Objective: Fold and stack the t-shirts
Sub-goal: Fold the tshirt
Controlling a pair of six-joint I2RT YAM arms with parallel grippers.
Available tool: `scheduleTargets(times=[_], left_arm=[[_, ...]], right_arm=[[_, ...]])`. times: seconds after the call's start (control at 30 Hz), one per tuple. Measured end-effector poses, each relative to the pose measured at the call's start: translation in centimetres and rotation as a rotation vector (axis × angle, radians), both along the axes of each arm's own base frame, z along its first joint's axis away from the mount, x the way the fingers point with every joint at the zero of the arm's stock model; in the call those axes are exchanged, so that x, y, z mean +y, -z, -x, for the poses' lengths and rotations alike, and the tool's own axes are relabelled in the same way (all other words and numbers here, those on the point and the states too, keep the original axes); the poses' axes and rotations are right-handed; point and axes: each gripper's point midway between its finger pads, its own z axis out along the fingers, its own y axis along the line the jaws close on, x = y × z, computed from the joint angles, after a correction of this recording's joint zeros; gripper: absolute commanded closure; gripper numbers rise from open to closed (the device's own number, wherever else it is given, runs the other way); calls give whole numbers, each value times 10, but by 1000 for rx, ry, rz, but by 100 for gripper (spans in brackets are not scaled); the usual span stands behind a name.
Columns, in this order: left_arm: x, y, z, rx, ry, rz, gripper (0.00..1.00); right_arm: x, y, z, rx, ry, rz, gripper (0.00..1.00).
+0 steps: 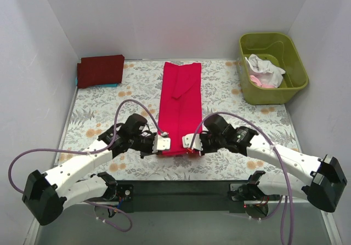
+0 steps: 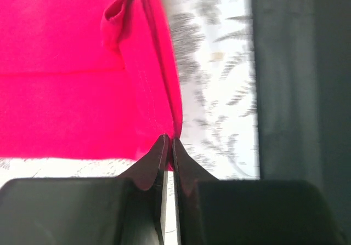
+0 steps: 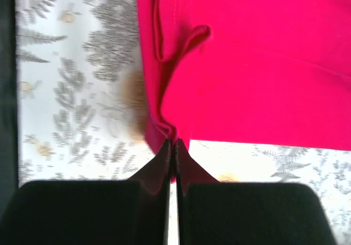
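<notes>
Nearest: black base bar (image 1: 181, 193) along the counter's near edge. The left arm (image 1: 82, 165) & right arm (image 1: 279, 154) reach inward from it over the floral cloth (image 1: 230, 91).

Left jaws: pinched nearly together, a slight gap btwn the fingertips (image 2: 153, 157). The near-left corner of the crimson tee (image 1: 180, 105) is nipped at the very tips.

Right jaws: closed all the way. Fingertips (image 3: 186, 163) clamp the near-right corner of that tee. The two sets of jaws face each other across the tee's near edge, one per corner, lifted clear of the counter.

In both wrist views a small pucker of fabric sits just past the gripped corner, & a stitched seam runs along the tee's side edge.

Mid-counter: crimson tee is folded lengthwise into a long narrow strip, its far part flat on the floral cloth. It runs from the jaws straight to the far edge. A folded flap lies on top of its far half.

Far left corner: maroon tee (image 1: 100, 70), folded to a neat rectangle. A sliver of teal shows at its near edge; can't tell what it is.

Far right: olive-green tub (image 1: 269, 96), w/ a crumpled white tee (image 1: 263, 68) inside & a bit of pale pink tee (image 1: 258, 80) just beside it.
</notes>
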Motion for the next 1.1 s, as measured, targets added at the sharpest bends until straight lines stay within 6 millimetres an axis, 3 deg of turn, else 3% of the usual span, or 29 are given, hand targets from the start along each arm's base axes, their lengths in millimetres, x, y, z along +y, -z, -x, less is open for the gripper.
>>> scheduleTargets(times=[0.47, 0.7, 0.9, 1.1], left_arm=[[-19, 19, -143, -35, -146, 0, 100], [-12, 27, -222, -58, -232, 14, 100], [-5, 33, -262, -78, -271, 17, 100], [-8, 42, -292, -89, -289, 23, 100]], right_arm=[[1, -9, -118, -30, 1, -6, 99], [6, -6, -185, -45, 12, -17, 99], [13, -8, -234, -94, 2, -27, 99], [14, -1, -257, -107, 0, -22, 99]])
